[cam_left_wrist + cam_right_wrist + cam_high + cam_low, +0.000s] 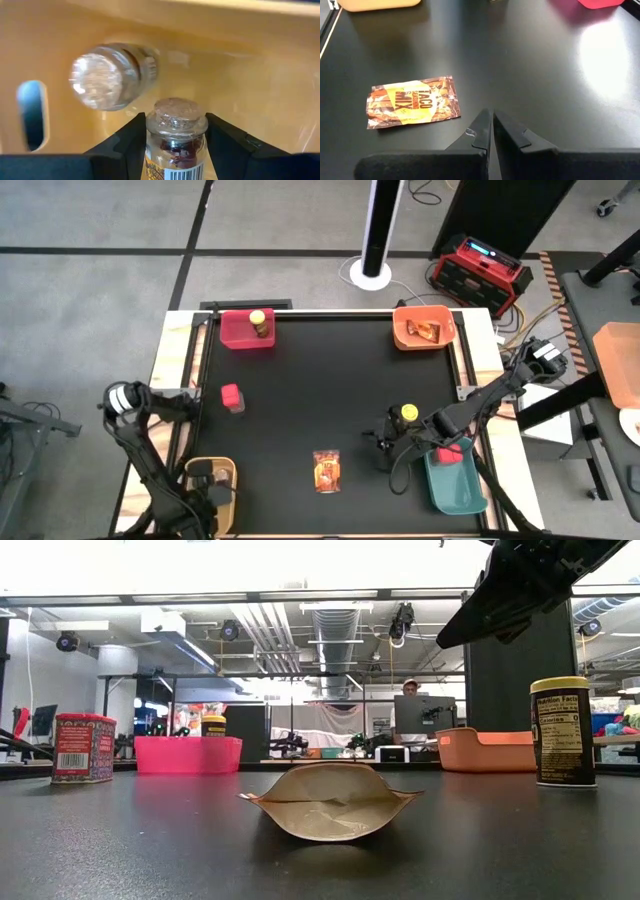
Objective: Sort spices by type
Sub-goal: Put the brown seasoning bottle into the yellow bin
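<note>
The small corked jar (175,135) sits upright between the fingers of the left pincer (175,145), down inside the yellow bin (228,480) at the near left corner of the desk (320,400). A second small jar (112,75) already lies on its side in the same bin, just beyond the held one.

The risk here, as I judge it, is in the release. If the fingers open while the jar is off the bin floor, it may drop onto the lying jar or tip and roll. The two are glass by the look of them, so a knock could chip them. A pull-out that drags on the cork could also lift the jar back out.

Elsewhere, the taco seasoning packet (327,471) lies flat at the near middle of the desk, still unsorted, with its match already in the orange bin (425,330) at the far right. A red blocky container (232,396) stands loose on the left, another rests in the teal bin (455,480) at the near right, and a yellow-lidded jar (407,414) stands beside the right arm; its twin is in the red bin (245,330) at the far left.

The left pincer is closed on the corked jar, fingers against both sides of its neck. The right pincer (492,131) hangs above bare desk near the packet, its fingers pressed together and holding nothing.
</note>
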You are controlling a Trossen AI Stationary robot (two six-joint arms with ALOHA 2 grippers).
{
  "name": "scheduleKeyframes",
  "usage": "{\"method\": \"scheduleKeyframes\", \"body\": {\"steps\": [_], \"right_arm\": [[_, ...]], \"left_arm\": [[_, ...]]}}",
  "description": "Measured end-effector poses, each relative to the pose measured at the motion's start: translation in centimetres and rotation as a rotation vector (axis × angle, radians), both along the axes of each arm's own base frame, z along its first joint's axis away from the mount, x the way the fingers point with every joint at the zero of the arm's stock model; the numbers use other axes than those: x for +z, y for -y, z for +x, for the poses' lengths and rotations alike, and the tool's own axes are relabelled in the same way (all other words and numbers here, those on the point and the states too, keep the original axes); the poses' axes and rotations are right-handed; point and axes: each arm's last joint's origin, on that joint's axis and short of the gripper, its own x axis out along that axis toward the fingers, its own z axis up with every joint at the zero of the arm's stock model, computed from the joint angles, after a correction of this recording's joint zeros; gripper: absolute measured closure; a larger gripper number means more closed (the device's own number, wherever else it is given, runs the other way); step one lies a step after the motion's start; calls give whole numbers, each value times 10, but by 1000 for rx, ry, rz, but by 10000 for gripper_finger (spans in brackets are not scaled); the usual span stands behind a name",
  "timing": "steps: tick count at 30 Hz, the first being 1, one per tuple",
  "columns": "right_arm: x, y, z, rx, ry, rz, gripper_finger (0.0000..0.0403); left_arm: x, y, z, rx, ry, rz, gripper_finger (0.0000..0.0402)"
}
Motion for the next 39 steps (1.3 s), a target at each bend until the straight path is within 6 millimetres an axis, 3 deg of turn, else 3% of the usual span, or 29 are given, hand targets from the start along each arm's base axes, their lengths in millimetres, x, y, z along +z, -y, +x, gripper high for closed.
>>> {"method": "scheduleKeyframes", "body": {"steps": [9, 19, 26, 31, 39], "right_arm": [[0, 0, 0, 0, 0, 0, 390], [0, 0, 0, 0, 11, 6, 390], [0, 0, 0, 1, 12, 7, 390], [-1, 0, 0, 0, 13, 7, 390], [-1, 0, 0, 0, 15, 8, 390]], "left_arm": [[18, 6, -15, 43, 51, 77, 243], [29, 18, -32, 131, 491, 87, 243], [28, 22, -49, 77, 533, 87, 244], [29, 24, -50, 56, 681, 96, 244], [21, 21, -49, 89, 519, 137, 244]]}}
